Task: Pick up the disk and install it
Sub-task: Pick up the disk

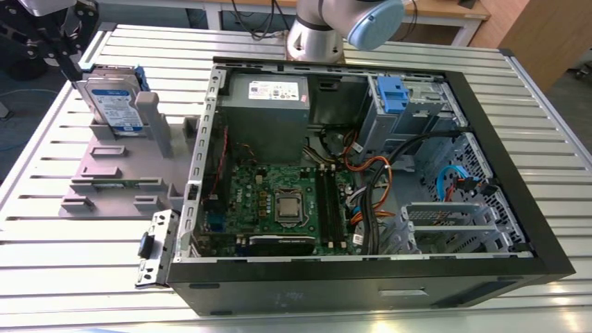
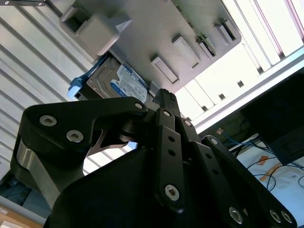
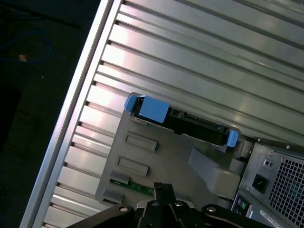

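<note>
Exterior view: ribbed metal table [image 1: 74, 270] carries the stand [image 1: 111, 166] holding the disk [image 1: 116, 104].

Cut off at the exterior view's top edge: arm [image 1: 315, 38]. Partly hidden behind stand [image 1: 155, 121]: disk [image 1: 113, 104]. Edge-on in the first wrist view, label hidden.

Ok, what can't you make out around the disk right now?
Silver-grey labelled hard drive in blue bracket: lower part hidden by grey plastic stand.
Black gripper: cropped by the exterior view's top edge; contact with hard drive unclear.
Second wrist view: its linkage overlaps the drive.
</note>
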Tool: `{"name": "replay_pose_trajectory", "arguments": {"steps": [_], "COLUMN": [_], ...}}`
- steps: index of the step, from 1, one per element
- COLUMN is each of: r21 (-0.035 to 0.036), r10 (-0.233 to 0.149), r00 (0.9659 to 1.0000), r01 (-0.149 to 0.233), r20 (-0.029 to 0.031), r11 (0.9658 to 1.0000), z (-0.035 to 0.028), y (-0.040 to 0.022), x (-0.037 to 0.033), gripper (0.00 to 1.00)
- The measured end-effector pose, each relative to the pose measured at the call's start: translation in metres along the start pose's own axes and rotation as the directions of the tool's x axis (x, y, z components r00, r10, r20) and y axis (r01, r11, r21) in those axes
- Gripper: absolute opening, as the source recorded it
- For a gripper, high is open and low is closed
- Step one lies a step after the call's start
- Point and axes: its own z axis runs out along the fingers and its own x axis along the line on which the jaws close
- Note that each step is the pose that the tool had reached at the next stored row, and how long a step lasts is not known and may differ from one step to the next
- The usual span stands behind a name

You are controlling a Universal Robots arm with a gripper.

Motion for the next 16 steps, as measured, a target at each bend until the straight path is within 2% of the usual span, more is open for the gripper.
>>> {"name": "replay_pose_trajectory", "arguments": {"steps": [16], "r21": [-0.0007], "r10": [-0.026], "r00": [0.9997], "r01": [0.026], "r20": [0.0000], "r11": [0.9997], "z": [0.0000], "y": [0.0000], "x": [0.0000], "gripper": [0.11]}}
